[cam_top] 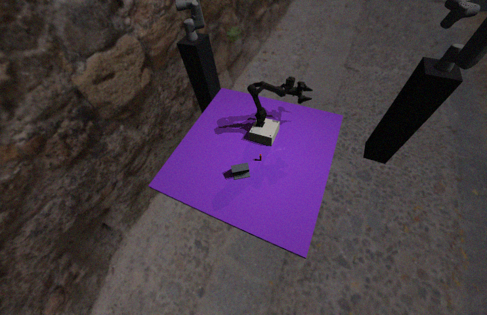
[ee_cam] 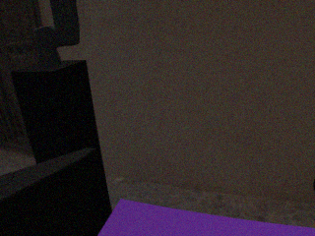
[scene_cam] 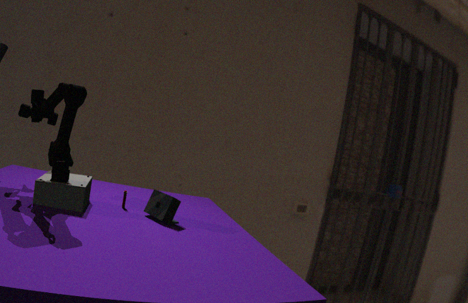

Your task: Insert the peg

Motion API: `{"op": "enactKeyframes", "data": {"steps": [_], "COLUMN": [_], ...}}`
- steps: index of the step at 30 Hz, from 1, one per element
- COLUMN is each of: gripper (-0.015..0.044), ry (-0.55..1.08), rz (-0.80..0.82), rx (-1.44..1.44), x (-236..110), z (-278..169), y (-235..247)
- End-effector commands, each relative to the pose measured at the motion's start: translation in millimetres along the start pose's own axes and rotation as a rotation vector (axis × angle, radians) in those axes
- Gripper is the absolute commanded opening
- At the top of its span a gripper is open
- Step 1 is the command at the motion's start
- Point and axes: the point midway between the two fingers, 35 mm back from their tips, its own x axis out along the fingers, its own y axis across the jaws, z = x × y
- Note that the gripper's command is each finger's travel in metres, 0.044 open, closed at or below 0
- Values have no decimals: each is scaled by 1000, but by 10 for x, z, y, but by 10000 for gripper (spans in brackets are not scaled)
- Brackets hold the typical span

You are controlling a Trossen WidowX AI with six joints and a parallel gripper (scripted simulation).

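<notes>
A small dark red peg (cam_top: 260,155) (scene_cam: 124,199) stands upright on the purple table (cam_top: 281,207) (scene_cam: 141,264), a little in front of the robot's white base (cam_top: 264,131) (scene_cam: 63,194). The grey sloped panel (cam_top: 239,170) (scene_cam: 163,208) sits just beyond the peg, and its hole shows as a dark spot on its face in the exterior view. My gripper (cam_top: 305,93) (scene_cam: 25,111) is open and empty. It is held high in the air, out beyond the base on the side away from the peg and panel. The wrist view shows neither peg nor panel.
Two tall black pillars with grey robot arms on top stand off the table, one at its back corner (cam_top: 199,70) and one to the right (cam_top: 411,111). A rock wall runs along the left.
</notes>
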Motion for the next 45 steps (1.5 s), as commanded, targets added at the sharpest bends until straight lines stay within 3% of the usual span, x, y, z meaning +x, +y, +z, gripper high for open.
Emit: {"op": "enactKeyframes", "data": {"steps": [1, 26, 45], "gripper": [440, 440, 440], "ry": [28, 228, 404], "rz": [-44, -271, -436], "rx": [-55, -296, -388], "x": [116, 439, 412], "z": [-29, -262, -401], "y": [-172, -1263, -2173]}}
